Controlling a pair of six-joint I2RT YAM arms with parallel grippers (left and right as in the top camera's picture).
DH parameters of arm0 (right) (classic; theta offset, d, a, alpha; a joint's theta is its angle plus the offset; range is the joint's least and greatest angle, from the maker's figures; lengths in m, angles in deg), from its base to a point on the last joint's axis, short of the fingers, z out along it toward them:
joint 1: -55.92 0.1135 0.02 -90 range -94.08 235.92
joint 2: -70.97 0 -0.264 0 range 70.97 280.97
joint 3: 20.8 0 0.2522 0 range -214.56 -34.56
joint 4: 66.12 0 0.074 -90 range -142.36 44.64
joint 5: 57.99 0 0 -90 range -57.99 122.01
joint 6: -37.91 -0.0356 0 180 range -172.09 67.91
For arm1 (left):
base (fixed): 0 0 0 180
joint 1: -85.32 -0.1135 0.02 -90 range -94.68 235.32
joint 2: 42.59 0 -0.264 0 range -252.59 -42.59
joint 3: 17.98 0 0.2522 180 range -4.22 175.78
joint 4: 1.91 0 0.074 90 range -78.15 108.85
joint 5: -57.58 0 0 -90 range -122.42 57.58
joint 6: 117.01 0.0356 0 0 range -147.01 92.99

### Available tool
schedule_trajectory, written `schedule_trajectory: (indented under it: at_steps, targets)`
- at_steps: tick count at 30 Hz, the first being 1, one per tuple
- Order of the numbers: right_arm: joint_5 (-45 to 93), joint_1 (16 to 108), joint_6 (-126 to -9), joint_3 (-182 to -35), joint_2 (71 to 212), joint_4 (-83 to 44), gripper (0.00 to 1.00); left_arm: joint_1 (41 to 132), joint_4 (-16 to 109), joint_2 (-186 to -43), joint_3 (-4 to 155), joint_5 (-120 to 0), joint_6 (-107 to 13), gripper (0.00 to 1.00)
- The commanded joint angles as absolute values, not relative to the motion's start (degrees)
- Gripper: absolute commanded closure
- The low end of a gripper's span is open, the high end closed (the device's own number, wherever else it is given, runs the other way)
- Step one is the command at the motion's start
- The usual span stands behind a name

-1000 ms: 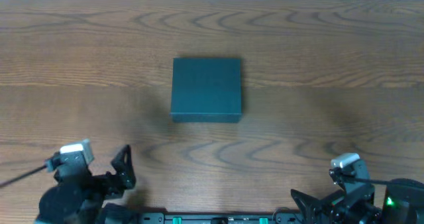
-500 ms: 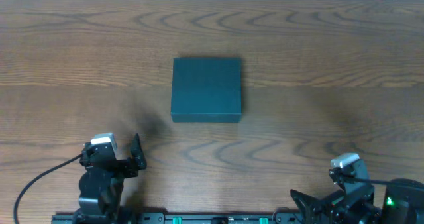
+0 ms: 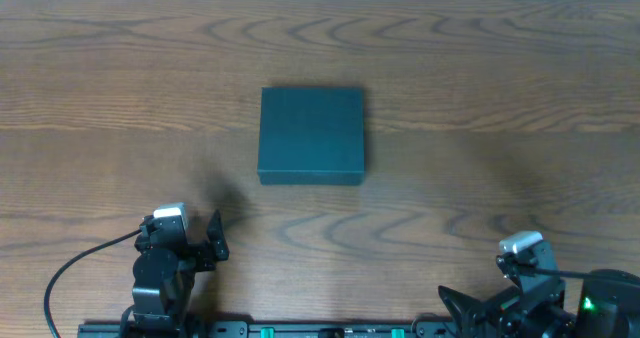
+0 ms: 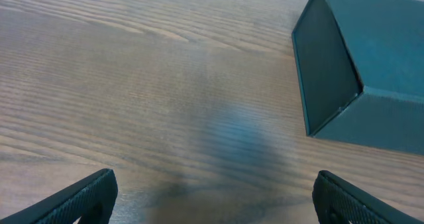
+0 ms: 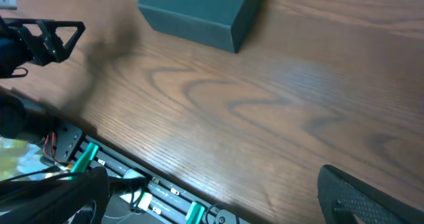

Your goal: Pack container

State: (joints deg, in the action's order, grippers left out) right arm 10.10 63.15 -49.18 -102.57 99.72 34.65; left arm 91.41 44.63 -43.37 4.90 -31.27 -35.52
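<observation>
Two grippers were pictured at the table's near edge: the left gripper [image 4: 215, 187] and the right gripper [image 5: 212, 191], each with jaws spread wide and empty. One closed matte dark teal rectangular cardboard container [image 3: 312, 135] was seen lying flat mid-way across the brown wood-grain table [image 3: 520, 88], well apart from both.

The container [image 3: 311, 135] is recorded as uniform dark teal, matte, unpatterned. The table [image 3: 480, 98] is noted as brown wood with darker arched grain lines. The left gripper [image 4: 213, 197] is seen black; green marks are noted on the base rail [image 3: 262, 330].
</observation>
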Motion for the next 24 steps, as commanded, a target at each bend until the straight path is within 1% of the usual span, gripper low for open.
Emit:
schedule_trajectory:
  at_steps: [1, 24]
  targets:
    - [9.71, 63.50, -49.92, -102.46, 99.63, 34.67, 0.01, 91.19, 44.45, -42.85, 4.36, -32.23, -34.89, 0.05]
    - [9.93, 64.57, -49.64, -102.33, 99.30, 34.67, 0.01, 91.19, 44.45, -42.85, 4.36, -32.23, -34.86, 0.05]
